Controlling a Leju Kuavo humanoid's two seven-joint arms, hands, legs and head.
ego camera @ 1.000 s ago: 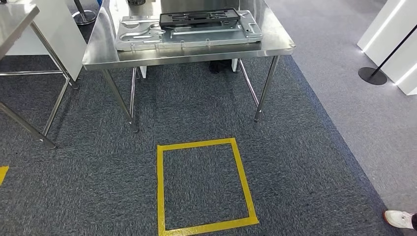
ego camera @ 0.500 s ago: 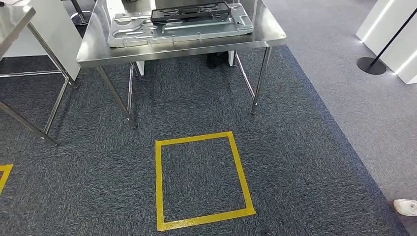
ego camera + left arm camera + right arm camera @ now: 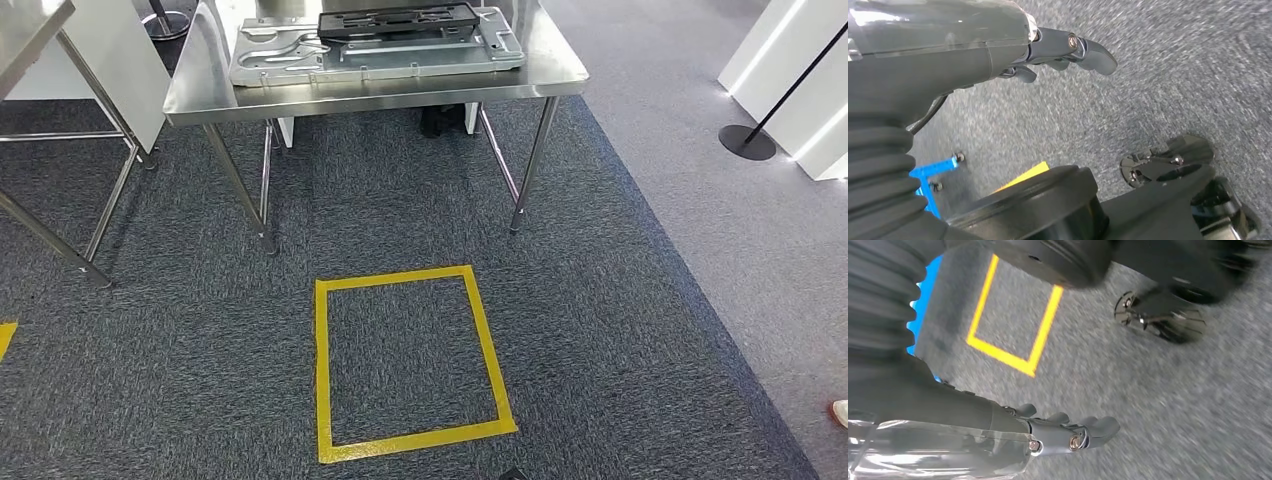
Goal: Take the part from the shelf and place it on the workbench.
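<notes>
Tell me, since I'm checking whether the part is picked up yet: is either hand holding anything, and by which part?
Nothing is held. The left hand and right hand both hang over the carpet with nothing in them.

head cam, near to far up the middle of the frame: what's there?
Yellow tape square on the carpet → front edge of the steel workbench → silver metal plate on it → black part lying on the plate.
</notes>
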